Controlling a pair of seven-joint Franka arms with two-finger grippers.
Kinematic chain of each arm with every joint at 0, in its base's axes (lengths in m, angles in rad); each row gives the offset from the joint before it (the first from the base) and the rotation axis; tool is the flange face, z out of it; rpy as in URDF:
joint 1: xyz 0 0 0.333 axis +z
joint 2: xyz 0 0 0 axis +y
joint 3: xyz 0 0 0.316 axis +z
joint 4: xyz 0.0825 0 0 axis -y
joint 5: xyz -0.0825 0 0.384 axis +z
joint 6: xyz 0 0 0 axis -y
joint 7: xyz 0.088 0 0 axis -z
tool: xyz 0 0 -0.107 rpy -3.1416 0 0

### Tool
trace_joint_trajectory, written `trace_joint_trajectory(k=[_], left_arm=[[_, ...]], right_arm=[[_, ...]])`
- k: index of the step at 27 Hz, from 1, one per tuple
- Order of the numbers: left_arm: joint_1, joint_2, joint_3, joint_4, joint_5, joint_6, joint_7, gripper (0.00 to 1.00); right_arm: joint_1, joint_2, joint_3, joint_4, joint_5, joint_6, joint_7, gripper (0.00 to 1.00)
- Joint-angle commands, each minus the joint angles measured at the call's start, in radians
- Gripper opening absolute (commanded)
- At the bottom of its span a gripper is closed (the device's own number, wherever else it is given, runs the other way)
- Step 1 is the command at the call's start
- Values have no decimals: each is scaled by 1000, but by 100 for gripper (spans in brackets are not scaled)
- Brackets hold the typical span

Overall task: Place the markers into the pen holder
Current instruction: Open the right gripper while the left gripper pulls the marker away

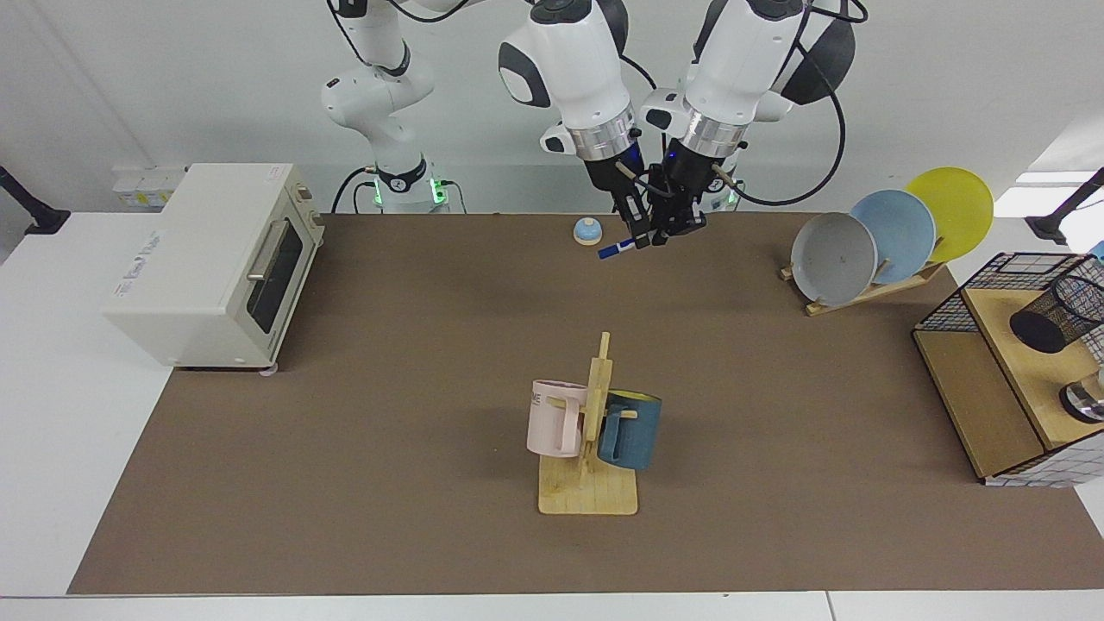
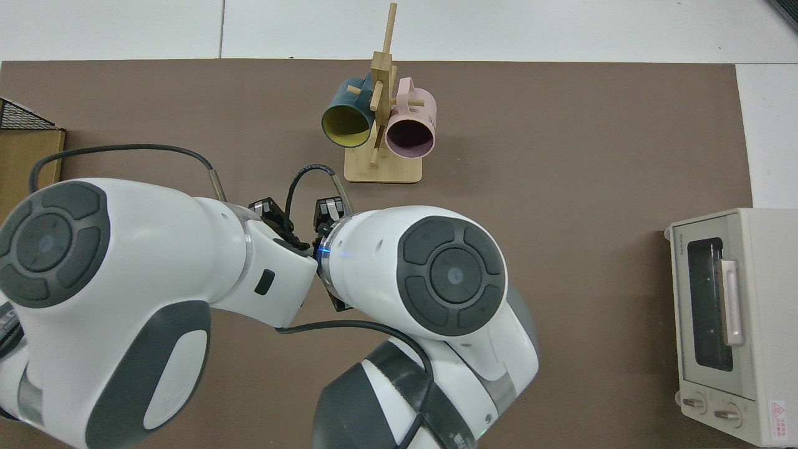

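Grippers meeting at table's far edge: right gripper (image 1: 640, 241) pinching white blue-capped marker (image 1: 617, 248); left gripper (image 1: 675, 228) touching alongside, finger state unclear; black mesh pen holder (image 1: 1056, 316) well apart.

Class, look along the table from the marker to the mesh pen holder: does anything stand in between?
The marker is held up between the right claw and left claw. The plate rack with three plates stands between it and the pen holder, which stands upright on the wooden shelf.
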Motion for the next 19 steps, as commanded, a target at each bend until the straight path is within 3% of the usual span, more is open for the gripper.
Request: trace_joint_trajectory(k=[1, 9, 19], left_arm=[[-9, -14, 16, -22, -9, 18, 3, 0], [-5, -14, 25, -17, -4, 23, -9, 0], [39, -14, 32, -8, 5, 26, -15, 0]], right_arm=[[-14, -9, 2, -16, -4, 16, -11, 100], [-64, -20, 1, -18, -6, -59, -174, 100], [-179, -62, -2, -19, -6, -220, -601, 100]])
